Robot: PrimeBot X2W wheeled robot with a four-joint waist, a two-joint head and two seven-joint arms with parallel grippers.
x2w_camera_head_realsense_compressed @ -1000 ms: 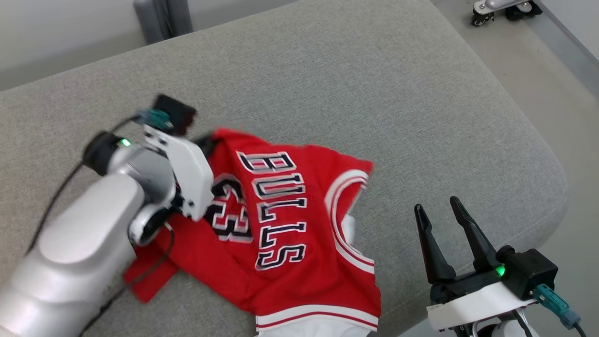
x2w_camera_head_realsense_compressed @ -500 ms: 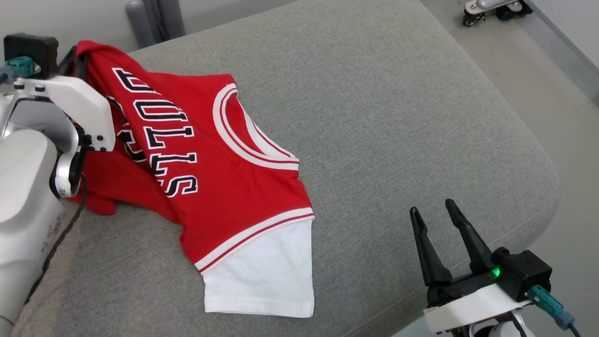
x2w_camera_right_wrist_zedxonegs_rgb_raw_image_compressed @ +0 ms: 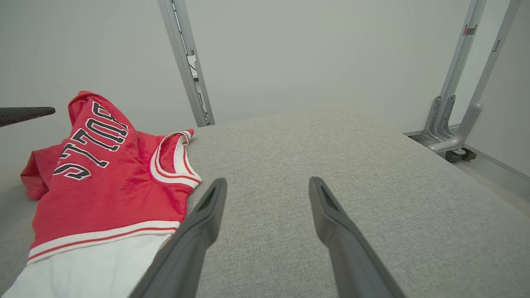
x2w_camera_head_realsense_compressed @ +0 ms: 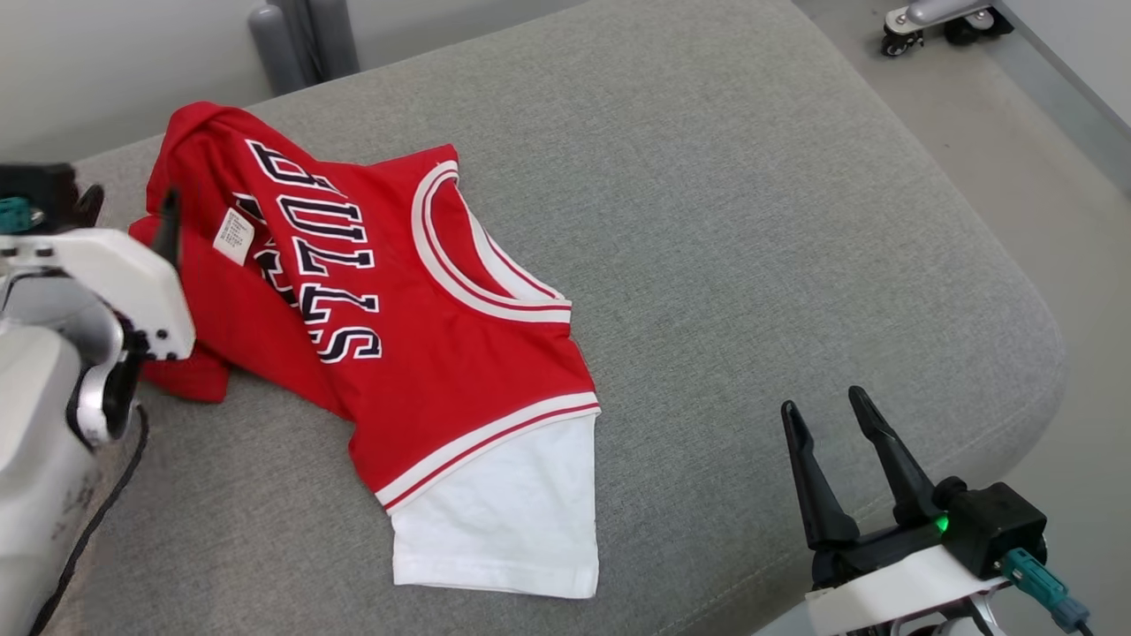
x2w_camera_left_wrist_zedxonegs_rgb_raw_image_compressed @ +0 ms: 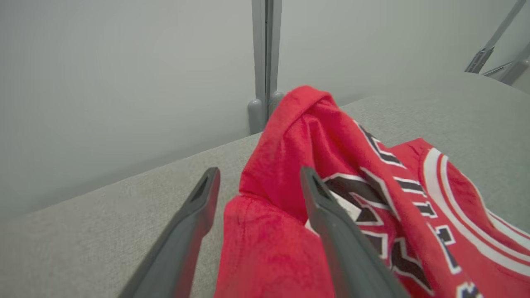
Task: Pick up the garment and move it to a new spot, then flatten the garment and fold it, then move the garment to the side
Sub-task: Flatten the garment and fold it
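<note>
Left wrist view, left gripper [x2w_camera_left_wrist_zedxonegs_rgb_raw_image_compressed: 258, 182]: fingers stood apart, a raised fold of the garment [x2w_camera_left_wrist_zedxonegs_rgb_raw_image_compressed: 290, 136] loose between them.
Garment: lay rumpled on the cushion [x2w_camera_head_realsense_compressed: 751, 221], left of centre.
Right gripper [x2w_camera_head_realsense_compressed: 835, 411]: fingers apart, empty, well clear.
Risk: pulling back could snag that fold and drag the cloth.

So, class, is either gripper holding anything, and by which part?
Nothing is held. The left gripper stands open around a loose fold of the red jersey; the right gripper is open, apart from it.
</note>
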